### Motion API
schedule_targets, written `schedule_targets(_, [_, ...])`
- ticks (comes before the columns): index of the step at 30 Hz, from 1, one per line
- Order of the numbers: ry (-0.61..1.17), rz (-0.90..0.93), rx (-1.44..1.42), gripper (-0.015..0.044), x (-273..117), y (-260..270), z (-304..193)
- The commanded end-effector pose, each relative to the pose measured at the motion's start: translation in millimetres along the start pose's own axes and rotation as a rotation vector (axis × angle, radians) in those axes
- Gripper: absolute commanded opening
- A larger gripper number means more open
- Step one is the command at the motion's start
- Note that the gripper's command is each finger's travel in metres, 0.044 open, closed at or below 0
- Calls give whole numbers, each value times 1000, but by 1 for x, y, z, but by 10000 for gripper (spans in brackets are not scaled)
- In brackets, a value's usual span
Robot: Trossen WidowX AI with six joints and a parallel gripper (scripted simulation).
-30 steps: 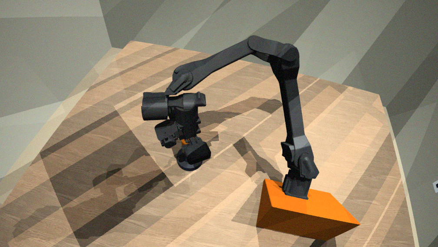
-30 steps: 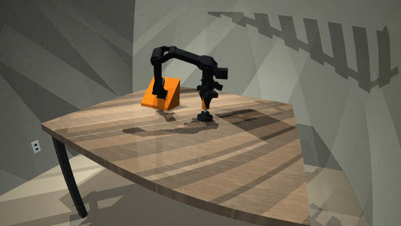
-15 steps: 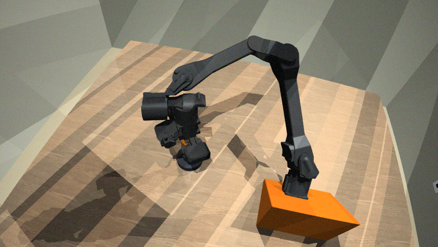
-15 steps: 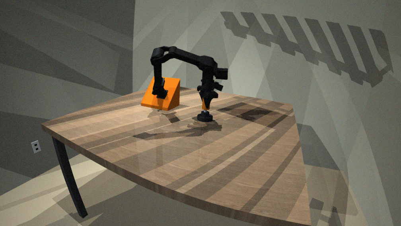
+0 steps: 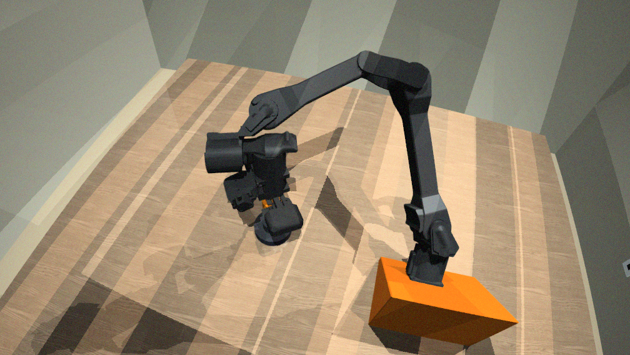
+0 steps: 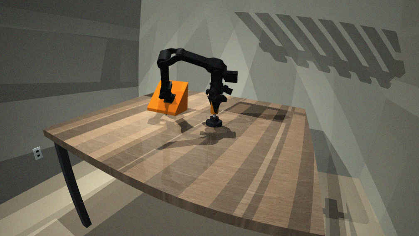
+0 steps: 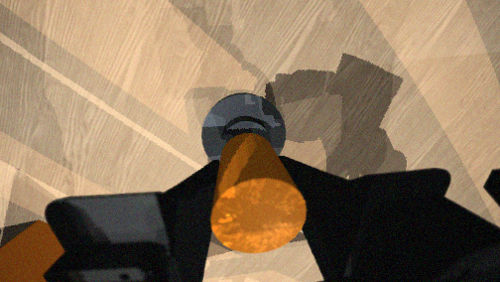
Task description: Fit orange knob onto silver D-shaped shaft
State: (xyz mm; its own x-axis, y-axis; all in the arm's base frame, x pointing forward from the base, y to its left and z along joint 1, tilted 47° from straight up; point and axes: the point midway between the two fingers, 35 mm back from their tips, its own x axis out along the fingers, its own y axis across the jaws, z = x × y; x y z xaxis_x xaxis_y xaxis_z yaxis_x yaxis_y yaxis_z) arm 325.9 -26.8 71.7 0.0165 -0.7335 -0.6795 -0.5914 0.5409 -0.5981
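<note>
While one gripper [image 5: 274, 207] [image 6: 215, 109] [image 7: 248, 164] grips one knob [image 5: 265, 204] [image 6: 213, 111] [image 7: 258, 215], one pedestal [image 5: 273, 239] [image 6: 213, 122] [image 7: 216, 130] stands below.

Wrist cam: knob [image 7: 259, 215] clamped between the gripper's [image 7: 259, 204] two black fingers. Its round end faces the camera, far end overlaps the pedestal [image 7: 218, 136]. Shaft hidden behind the knob; can't tell if they touch. Pedestal sits on the wood table [image 7: 124, 65], shadow to its right. Orange block [image 7: 30, 253] at lower left, partly cut off.
</note>
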Motion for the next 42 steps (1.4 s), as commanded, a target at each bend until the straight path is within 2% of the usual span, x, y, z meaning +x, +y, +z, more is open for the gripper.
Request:
schedule_targets(1, [-5,0,92,0,-2,0,1])
schedule_targets(4, [-5,0,176,0,-1,0,3])
schedule_targets(42, [-5,0,176,0,0,-1,3])
